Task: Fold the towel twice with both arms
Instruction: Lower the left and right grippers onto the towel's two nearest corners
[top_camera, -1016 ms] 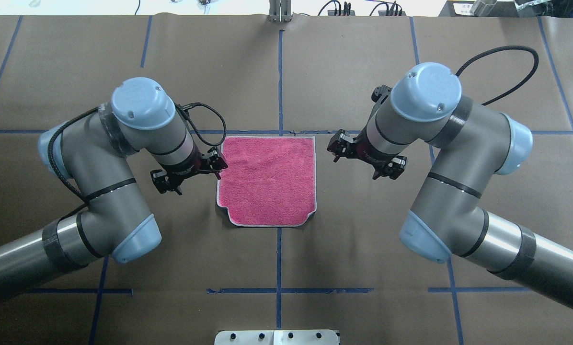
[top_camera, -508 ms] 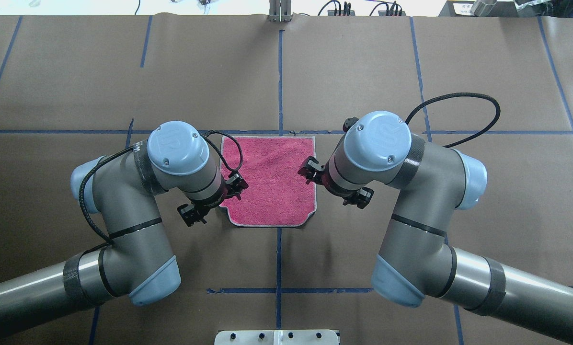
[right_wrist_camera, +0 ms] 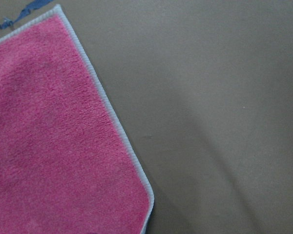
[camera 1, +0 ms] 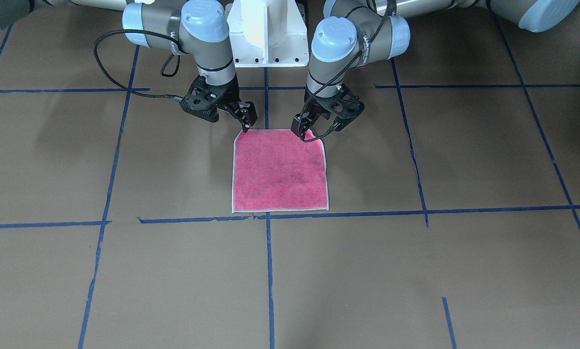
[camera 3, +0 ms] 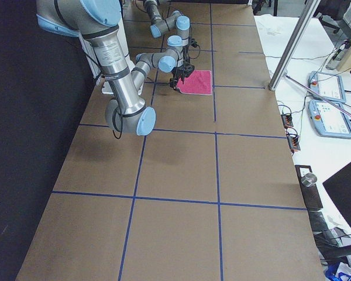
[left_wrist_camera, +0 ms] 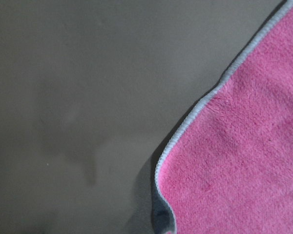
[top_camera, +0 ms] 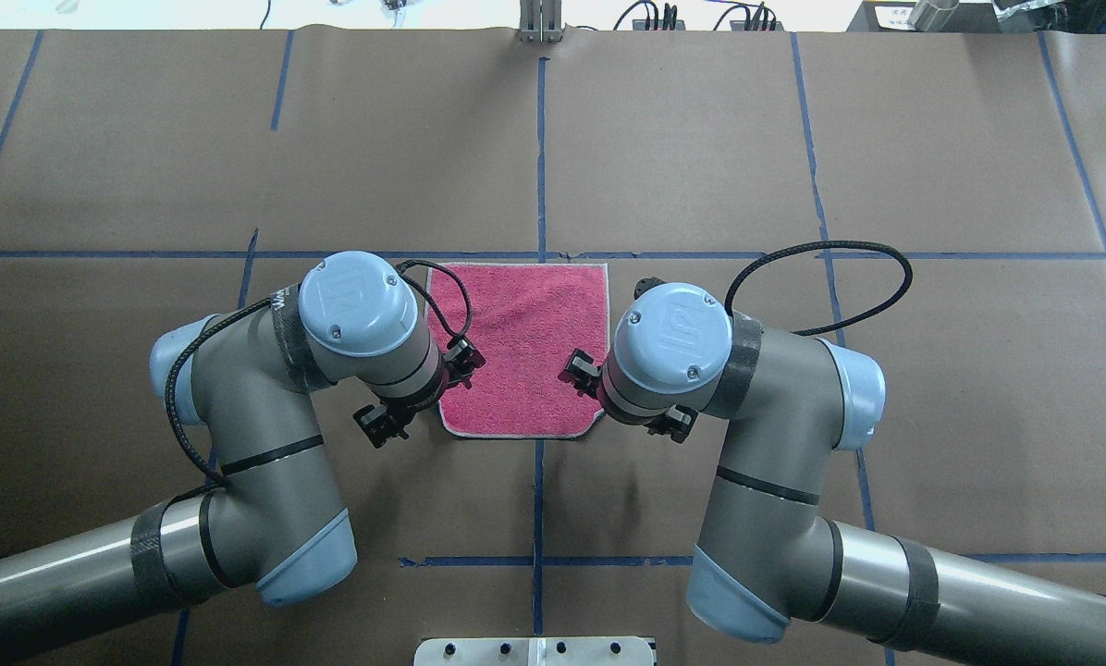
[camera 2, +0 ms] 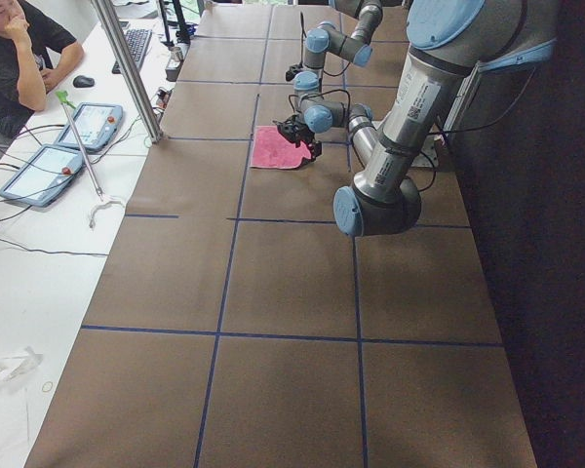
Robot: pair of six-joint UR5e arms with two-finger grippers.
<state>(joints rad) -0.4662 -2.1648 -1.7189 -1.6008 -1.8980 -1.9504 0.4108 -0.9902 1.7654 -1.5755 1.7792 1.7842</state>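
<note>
The towel (top_camera: 525,324) lies flat, pink-red face up, in the middle of the table; it also shows in the front view (camera 1: 280,169). Its two corners nearest the robot look tucked, with grey showing under one in the left wrist view (left_wrist_camera: 161,219). My left gripper (top_camera: 421,393) is open and low at the towel's near left corner, partly hidden under its wrist. In the front view, the left gripper (camera 1: 319,128) stands at the right. My right gripper (top_camera: 624,400) is open at the near right corner; in the front view (camera 1: 228,118) its inner finger tip is at the towel's edge. Neither holds the towel.
Brown paper with blue tape lines covers the table. The white pedestal base (camera 1: 265,34) stands just behind the towel. A metal plate (top_camera: 534,650) sits at the near edge. In the side views an operator (camera 2: 19,49), teach pendants (camera 2: 54,161) and a pole (camera 2: 127,68) stand off the table.
Both arms have moved back toward the robot along the towel's sides, from its far half to its near corners, and closer together. The towel has not moved.
</note>
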